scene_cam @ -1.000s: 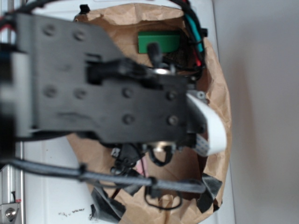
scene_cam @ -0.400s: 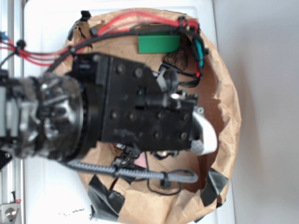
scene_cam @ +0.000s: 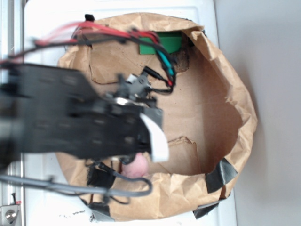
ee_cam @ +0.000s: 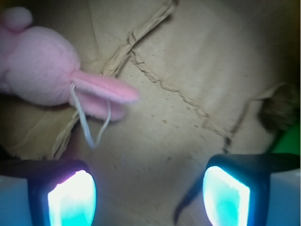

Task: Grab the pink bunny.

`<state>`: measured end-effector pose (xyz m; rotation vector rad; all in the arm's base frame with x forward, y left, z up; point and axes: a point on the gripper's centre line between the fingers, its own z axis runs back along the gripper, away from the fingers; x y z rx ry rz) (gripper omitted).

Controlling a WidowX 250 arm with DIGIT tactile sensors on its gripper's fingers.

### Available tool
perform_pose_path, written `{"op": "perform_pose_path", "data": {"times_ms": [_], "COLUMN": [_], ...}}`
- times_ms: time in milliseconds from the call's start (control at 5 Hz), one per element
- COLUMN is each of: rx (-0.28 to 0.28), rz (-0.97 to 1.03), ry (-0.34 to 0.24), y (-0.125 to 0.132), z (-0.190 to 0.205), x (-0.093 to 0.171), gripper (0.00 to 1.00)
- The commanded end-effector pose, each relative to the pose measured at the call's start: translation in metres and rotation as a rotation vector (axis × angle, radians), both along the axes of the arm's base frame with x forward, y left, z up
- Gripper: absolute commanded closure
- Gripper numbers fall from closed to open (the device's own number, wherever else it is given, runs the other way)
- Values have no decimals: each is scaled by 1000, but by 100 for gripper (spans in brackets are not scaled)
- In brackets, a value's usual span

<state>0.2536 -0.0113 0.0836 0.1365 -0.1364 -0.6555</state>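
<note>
Gripper (ee_cam: 148, 193) spread wide, nothing between its pads. Pink bunny (ee_cam: 44, 70) lies apart at upper left in wrist view, partly cropped; from outside, bunny (scene_cam: 136, 165) mostly hidden under arm, inside paper bag (scene_cam: 225, 141).

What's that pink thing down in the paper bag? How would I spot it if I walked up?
Look into the open brown paper bag on the white surface. Against its near wall, partly under the robot's hand, lies the pink bunny, a small soft plush with long ears and a thin white string loop. It is the only pink, fuzzy thing there: the green block and brown lump sit at the far end.
</note>
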Motion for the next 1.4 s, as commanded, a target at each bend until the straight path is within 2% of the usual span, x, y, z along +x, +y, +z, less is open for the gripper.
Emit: {"op": "perform_pose_path", "data": {"times_ms": [0, 200, 400, 600, 1000, 1200], "rx": [-6, -131, -137, -113, -96, -86], "rz": [-45, -100, -46, 2, 59, -80], "ry": [-32, -33, -45, -46, -47, -68], "y": [-8, -3, 10, 17, 25, 11], "z": [13, 38, 35, 28, 16, 2], "x": [-2, -23, 4, 32, 72, 66], "gripper": [0, 0, 0, 0, 0, 0]}}
